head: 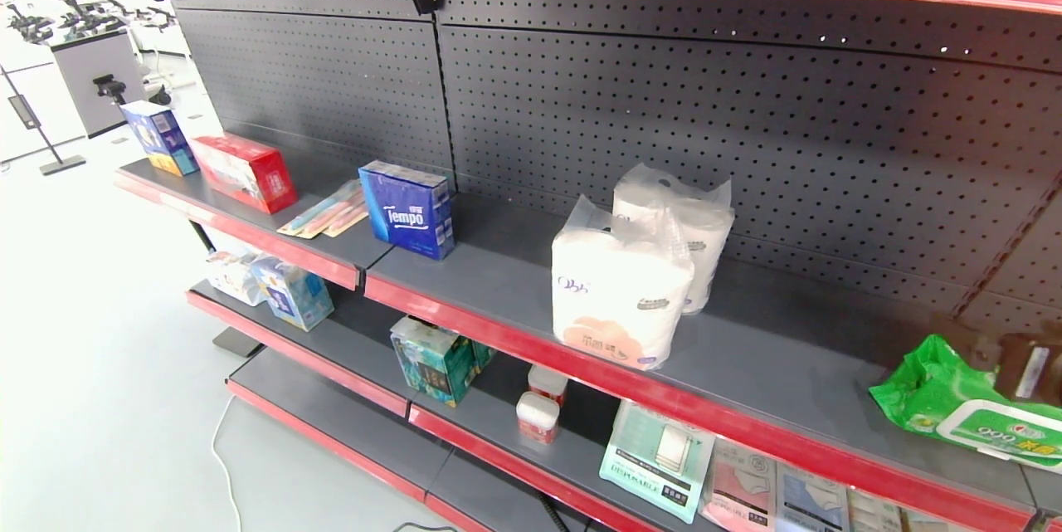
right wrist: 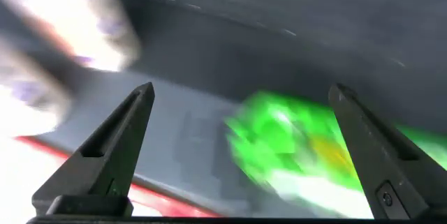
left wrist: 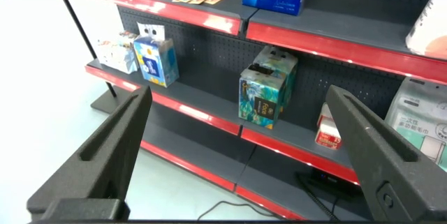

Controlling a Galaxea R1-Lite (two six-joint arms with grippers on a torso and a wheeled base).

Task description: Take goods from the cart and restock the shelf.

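Green pack (head: 946, 403) lies on shelf (head: 498, 275), far right end, near red front edge. Right gripper (right wrist: 241, 91) close by it, fingers wide apart, holding nothing. Left gripper (left wrist: 239, 95) faces lower shelves, fingers apart, empty.

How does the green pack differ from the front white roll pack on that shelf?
The green pack lies flat and low; the white roll pack stands upright and taller. The green pack is at the right end, the white roll pack mid-shelf. Both are plastic-wrapped on the same shelf.
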